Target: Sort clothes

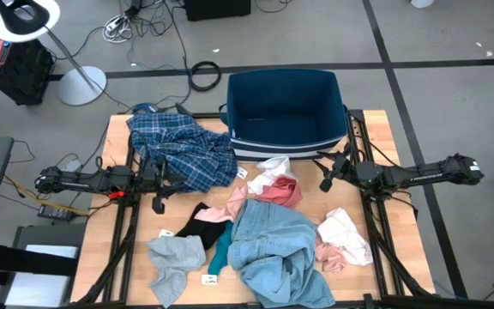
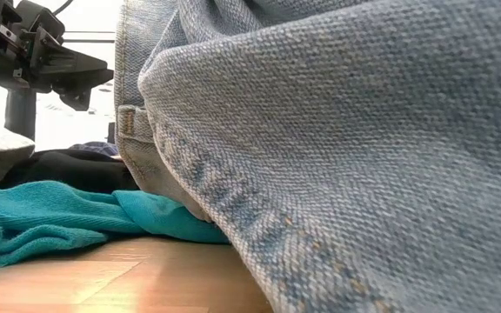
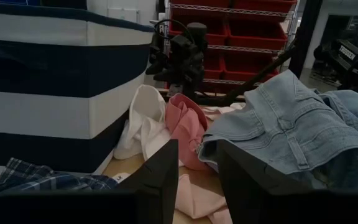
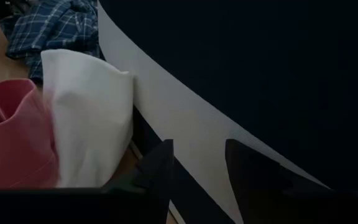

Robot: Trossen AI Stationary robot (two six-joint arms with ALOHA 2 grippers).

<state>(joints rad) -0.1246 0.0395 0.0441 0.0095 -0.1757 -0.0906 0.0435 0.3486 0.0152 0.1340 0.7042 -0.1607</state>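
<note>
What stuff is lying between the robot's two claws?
In the high view, between the left gripper and right gripper lie the plaid shirt's edge, a white garment and a pink garment.

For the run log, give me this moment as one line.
left gripper: open, empty, beside plaid shirt | right gripper: open, empty, by bin | bin: empty

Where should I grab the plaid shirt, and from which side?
Take the plaid shirt at its bunched folds near the left hand, coming straight down from above. The cloth lies heaped there, clear of the bin and the other clothes.
</note>
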